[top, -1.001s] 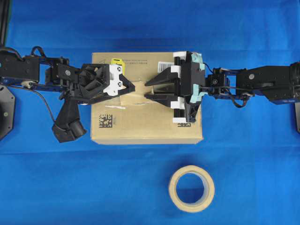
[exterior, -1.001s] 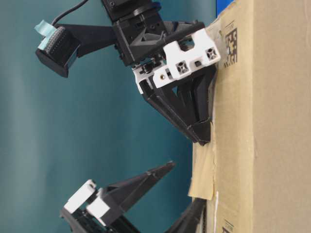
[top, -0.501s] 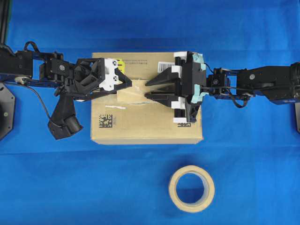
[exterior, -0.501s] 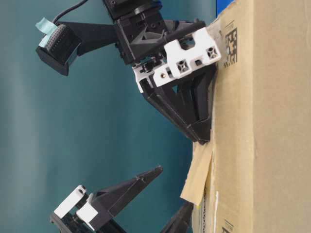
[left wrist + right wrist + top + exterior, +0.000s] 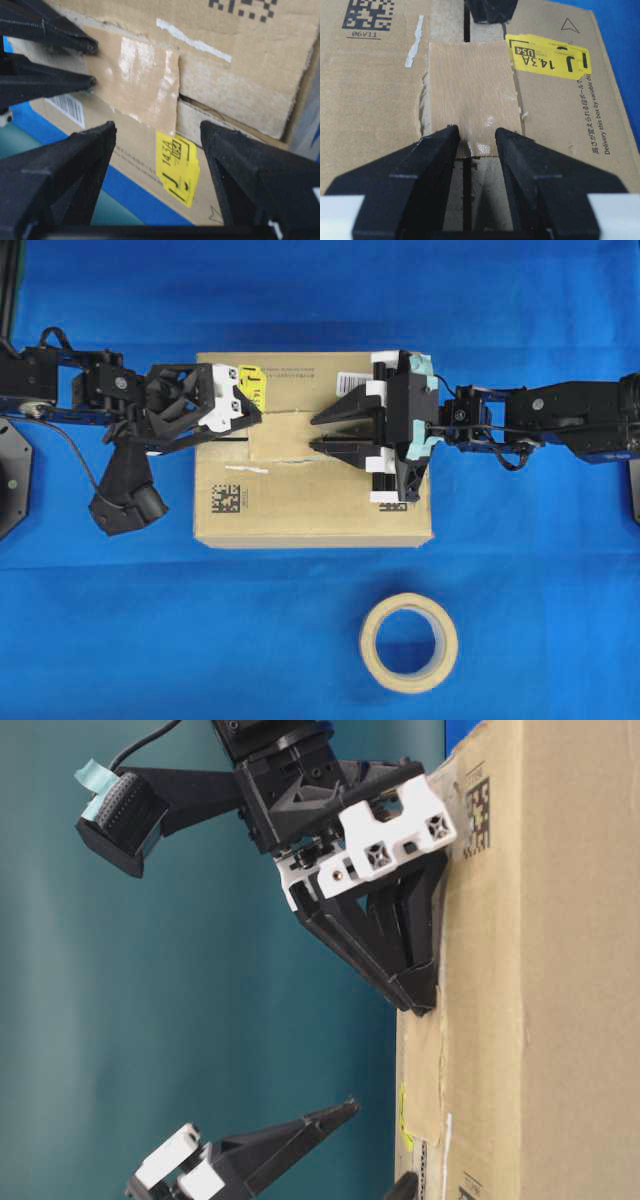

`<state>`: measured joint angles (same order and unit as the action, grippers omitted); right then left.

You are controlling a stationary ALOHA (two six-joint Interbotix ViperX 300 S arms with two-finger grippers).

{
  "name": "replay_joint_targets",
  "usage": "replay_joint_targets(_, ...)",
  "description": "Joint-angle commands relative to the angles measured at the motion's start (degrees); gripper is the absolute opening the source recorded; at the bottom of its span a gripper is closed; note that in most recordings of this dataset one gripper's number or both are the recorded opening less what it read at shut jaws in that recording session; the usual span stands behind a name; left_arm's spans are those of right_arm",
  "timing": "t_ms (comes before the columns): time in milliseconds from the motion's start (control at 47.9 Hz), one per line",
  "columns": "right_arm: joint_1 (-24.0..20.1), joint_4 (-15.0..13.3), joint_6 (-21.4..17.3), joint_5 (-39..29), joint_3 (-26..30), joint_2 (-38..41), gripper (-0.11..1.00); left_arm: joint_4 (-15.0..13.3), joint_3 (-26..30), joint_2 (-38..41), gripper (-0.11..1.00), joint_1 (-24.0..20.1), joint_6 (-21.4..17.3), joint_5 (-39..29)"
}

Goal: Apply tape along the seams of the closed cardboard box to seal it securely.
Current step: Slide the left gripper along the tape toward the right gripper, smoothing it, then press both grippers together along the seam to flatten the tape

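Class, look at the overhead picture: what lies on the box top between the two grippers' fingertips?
The tape, laid flat across the seams of the cardboard box; overhead view shows it.

Black jointed arms with blue trim and thin black cables; each hand [image 5: 240, 412] [image 5: 318, 432] black-fingered, wedge-shaped, backed by white printed brackets.

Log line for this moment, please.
tape: flat across seam on cardboard box | left gripper: open, off tape | right gripper: open, tips at tape edge
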<state>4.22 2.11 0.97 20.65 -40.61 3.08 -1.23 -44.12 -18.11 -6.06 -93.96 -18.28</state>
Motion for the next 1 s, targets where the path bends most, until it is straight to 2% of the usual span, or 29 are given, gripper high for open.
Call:
replay_joint_targets(0, 0.00, 0.00, 0.00, 0.00, 0.18, -1.67, 0.45, -0.26, 0.09, -1.76, 0.66, -0.26, 0.18, 0.79)
replay_joint_targets(146, 0.09, 0.09, 0.00, -0.09, -1.67, -4.48, 0.45, -0.79, -1.41, -4.04, 0.65, -0.09, 2.20, 3.87)
replay_joint_targets(292, 0.00, 0.09, 0.09, 0.18, -2.37, -8.61, 0.45, -1.14, -3.60, -6.68, 0.65, 1.41, 9.40, 10.28)
replay_joint_targets(396, 0.00, -0.18, 0.79, 0.26, -1.85, -10.72, 0.45, -1.14, -5.19, -8.79, 0.63, 2.64, 18.11, 15.64)
replay_joint_targets(584, 0.26, -0.88, 1.41, 1.76, 0.26, -11.78, 0.43, -1.14, -7.65, -12.30, 0.54, 4.04, 42.01, 25.31)
replay_joint_targets(668, 0.79, -0.88, 1.49, 2.29, 1.14, -10.99, 0.36, -1.14, -8.26, -13.18, 0.43, 3.96, 53.53, 27.33)
replay_joint_targets(730, 1.05, -0.97, 1.49, 2.37, 1.85, -10.28, 0.23, -1.14, -8.53, -13.10, 0.29, 4.04, 59.94, 27.77)
replay_joint_targets(793, 1.05, -0.97, 1.49, 2.37, 2.72, -9.32, 0.06, -1.05, -8.61, -12.57, 0.16, 3.96, 64.69, 27.77)
replay_joint_targets(835, 1.05, -1.05, 1.49, 2.29, 3.34, -8.70, -0.01, -1.05, -8.61, -11.95, 0.07, 3.96, 67.76, 28.21)
replay_joint_targets(876, 1.05, -1.14, 1.58, 2.20, 4.04, -8.17, -0.01, -1.05, -8.61, -11.34, 0.00, 3.96, 69.26, 28.48)
replay_joint_targets(981, 1.05, -1.41, 1.58, 2.11, 5.27, -6.86, -0.01, -1.05, -8.26, -9.67, 0.00, 4.13, 70.31, 29.36)
